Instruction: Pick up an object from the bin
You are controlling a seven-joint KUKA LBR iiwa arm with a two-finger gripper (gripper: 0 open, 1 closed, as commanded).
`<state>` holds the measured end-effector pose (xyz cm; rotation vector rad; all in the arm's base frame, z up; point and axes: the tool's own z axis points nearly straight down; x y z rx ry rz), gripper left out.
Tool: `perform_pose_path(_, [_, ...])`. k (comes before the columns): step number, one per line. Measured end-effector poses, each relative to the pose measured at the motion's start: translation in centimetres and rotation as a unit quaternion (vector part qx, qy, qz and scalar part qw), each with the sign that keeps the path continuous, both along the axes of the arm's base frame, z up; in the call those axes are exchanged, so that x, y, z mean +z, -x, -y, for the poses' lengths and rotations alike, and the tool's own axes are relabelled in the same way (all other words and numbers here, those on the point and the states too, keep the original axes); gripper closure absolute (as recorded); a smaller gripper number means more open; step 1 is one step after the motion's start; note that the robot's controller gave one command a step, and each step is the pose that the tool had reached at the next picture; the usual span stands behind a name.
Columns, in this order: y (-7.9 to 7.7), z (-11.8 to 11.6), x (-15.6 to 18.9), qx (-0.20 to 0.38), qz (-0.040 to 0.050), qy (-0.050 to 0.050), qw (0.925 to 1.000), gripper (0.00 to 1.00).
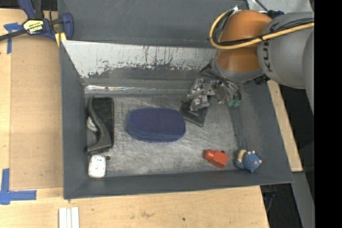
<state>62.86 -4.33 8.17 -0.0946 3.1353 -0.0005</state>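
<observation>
Nearest, well in front of the gripper (200,96), lie a red block (216,157) and a blue-and-yellow toy (249,160). A blue oval pad (155,125) sits beside it, on the view's left. A small black flat piece (193,114) lies at its tip. Whether it is spread or closed cannot be told.

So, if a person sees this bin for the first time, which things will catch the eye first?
The dark blue oval pad lying flat in the middle of the bin stands out first. Next comes the arm with its orange cover, reaching in from the right, its jaws near the back wall by a small dark flat piece. A red block and a blue-and-yellow toy sit in the near right corner.
</observation>
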Motion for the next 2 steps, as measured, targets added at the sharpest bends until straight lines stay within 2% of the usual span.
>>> perform_pose_path(1, [-0.1, 3.3, 16.3, 0.104, 0.0041, 0.002, 0.9945, 1.00])
perform_pose_path(2, [5.0, 4.5, 14.6, 0.197, -0.0021, 0.000, 0.9803, 1.00])
